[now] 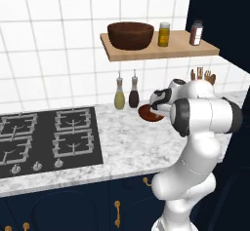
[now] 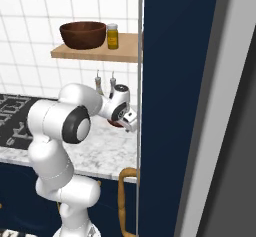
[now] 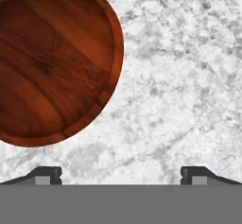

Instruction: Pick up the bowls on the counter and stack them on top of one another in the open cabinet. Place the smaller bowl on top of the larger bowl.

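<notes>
Marbled counter point(image 1: 127, 147) with black hob point(image 1: 49, 137) at its left end; white tiled wall behind. The smaller bowl point(image 3: 52, 62) rests near the counter's back edge. The gripper point(image 3: 121, 173) hangs above, jaws wide and empty.

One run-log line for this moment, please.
larger bowl: on open cabinet | smaller bowl: on counter | end effector: open, above counter beside smaller bowl

The smaller bowl point(image 3: 54, 62) is glossy reddish-brown with darker wood-grain streaks; the larger bowl point(image 1: 130, 34) is a deeper dark brown. The counter point(image 3: 179, 76) is white marbled with grey veins, the open cabinet point(image 1: 161, 52) a light tan. Two jars point(image 1: 164, 34) beside the larger bowl look yellowish and reddish-brown, though small.
</notes>
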Tool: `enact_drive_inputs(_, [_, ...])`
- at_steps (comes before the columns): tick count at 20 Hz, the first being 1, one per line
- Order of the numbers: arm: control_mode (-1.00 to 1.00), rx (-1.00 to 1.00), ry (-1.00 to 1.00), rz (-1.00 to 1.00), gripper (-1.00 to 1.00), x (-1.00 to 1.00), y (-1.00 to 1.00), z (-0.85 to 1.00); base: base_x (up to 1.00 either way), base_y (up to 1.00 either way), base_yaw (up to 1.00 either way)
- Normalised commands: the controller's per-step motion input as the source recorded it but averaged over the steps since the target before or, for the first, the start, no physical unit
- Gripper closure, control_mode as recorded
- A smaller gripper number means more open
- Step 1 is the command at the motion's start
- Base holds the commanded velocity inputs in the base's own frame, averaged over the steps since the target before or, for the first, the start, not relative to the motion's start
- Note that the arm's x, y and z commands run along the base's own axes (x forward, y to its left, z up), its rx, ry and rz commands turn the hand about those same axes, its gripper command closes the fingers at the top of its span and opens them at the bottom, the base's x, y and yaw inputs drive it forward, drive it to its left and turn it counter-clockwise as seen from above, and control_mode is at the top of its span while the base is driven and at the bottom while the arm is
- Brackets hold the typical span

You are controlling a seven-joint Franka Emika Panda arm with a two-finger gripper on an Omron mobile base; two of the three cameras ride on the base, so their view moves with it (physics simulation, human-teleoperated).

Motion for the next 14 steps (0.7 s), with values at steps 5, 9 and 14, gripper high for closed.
enact_drive_inputs(5, [-1.00,0.00,0.00,-0.02,-1.00,0.28,-0.01,-0.11,0.00,0.00,0.00])
enact_drive_inputs(9, [-1.00,0.00,0.00,-0.06,-1.00,0.36,0.00,0.00,0.00,0.00,0.00])
enact_drive_inputs(14, [-1.00,0.00,0.00,-0.05,-1.00,0.21,-0.01,-0.08,0.00,0.00,0.00])
